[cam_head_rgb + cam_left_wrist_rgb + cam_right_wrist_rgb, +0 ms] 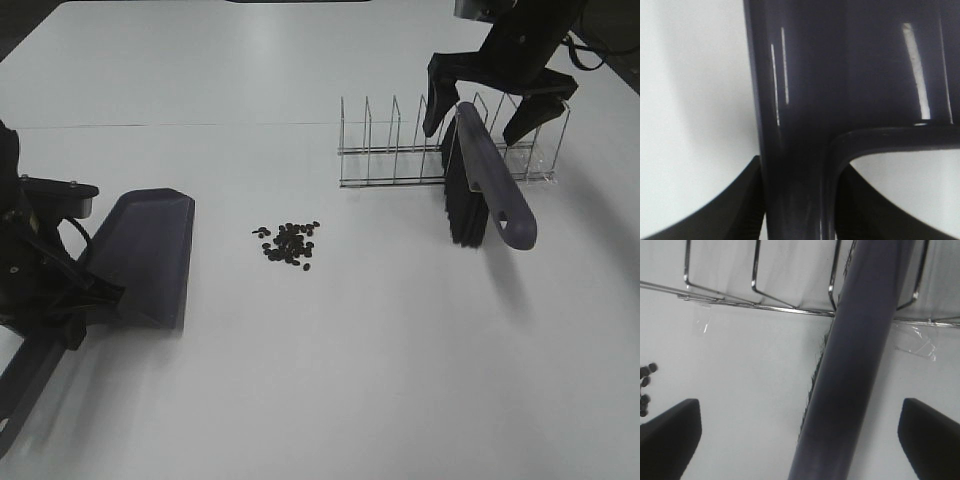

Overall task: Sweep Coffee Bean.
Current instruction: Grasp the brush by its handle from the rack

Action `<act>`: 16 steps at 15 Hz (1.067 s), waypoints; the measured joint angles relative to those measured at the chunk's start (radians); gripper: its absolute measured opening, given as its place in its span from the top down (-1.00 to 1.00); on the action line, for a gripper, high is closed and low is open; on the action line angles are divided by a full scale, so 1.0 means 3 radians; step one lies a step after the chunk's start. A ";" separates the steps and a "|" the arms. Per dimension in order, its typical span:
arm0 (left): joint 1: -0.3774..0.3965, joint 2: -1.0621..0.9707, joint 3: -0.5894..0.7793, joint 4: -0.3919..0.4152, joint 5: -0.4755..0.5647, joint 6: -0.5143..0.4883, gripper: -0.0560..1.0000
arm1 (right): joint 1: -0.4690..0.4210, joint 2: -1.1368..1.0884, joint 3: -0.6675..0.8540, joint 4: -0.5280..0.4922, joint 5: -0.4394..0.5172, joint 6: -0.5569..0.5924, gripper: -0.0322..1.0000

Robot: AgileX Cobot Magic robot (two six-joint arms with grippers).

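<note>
The coffee bean cluster lies loose on the white table, left of centre; a few beans show at the edge of the right wrist view. A dark dustpan rests flat to the left of them, its mouth facing them. My left gripper is shut on the dustpan handle, with a finger on either side. A dark brush leans in the wire rack, bristles on the table. My right gripper hangs open above the brush handle, its fingers well apart from it.
The wire rack's base is taped to the table at the back right. A faint seam line runs across the tabletop behind the dustpan. Bare white table stretches in front of the beans.
</note>
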 joint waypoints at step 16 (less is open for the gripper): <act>0.0000 -0.0003 0.0000 -0.0177 0.0000 -0.0013 0.26 | 0.0000 0.0307 -0.0013 -0.0170 0.0003 0.0107 -0.44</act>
